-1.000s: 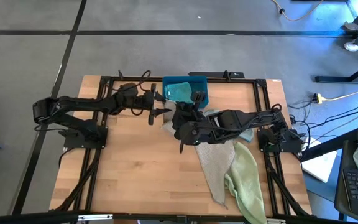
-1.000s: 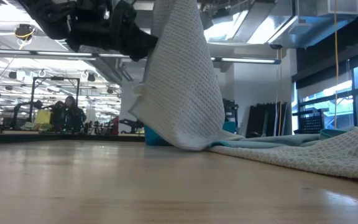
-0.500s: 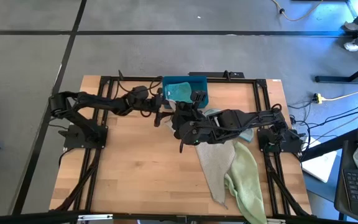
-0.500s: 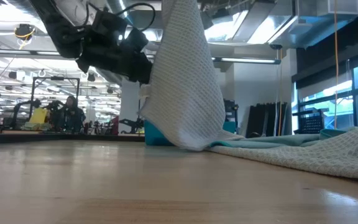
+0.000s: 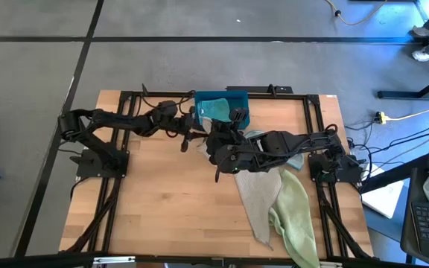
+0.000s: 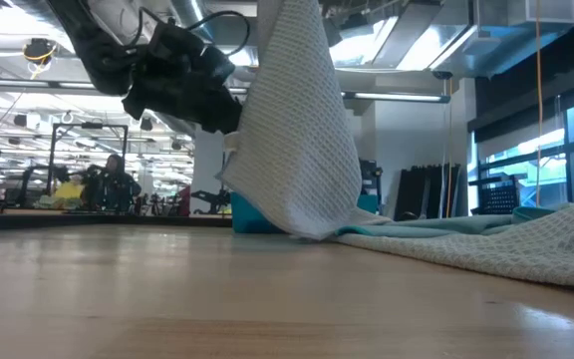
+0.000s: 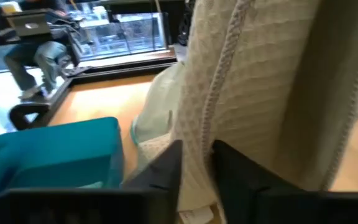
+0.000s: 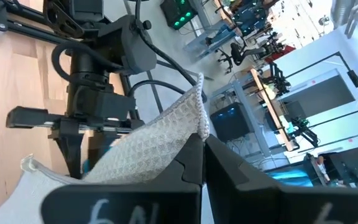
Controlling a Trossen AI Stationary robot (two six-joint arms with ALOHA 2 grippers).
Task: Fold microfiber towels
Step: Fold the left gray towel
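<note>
A grey-beige microfiber towel (image 6: 292, 130) hangs from my right gripper (image 5: 216, 145), which is raised over the table's middle and shut on it. The towel's lower end (image 6: 305, 231) rests on the table. My left gripper (image 5: 188, 139) reaches in from the table's left and is closing on the towel's hanging edge (image 7: 199, 163). A second grey-beige towel (image 5: 258, 199) and a pale green towel (image 5: 293, 216) lie spread on the table's right half. My left gripper is about to pinch the hanging towel's stitched side edge (image 7: 199, 163) between its two fingers (image 7: 165, 169). The fingers come nearly level from the table's left, and the cloth runs upright between them. My right gripper pinches the towel's top corner (image 8: 194, 112) between its shut fingers (image 8: 190, 155), high above the table. The cloth drapes down from that corner, with only its lower end on the wood.
A teal-blue bin (image 5: 222, 108) with cloth in it stands at the far middle, just behind both grippers. A pale blue cloth (image 5: 295, 159) lies under the right arm. The near left of the table (image 5: 162, 216) is bare wood.
My left gripper has come down and toward the hanging towel, and is now closing on its edge. The right gripper and the towel have stayed in place.
</note>
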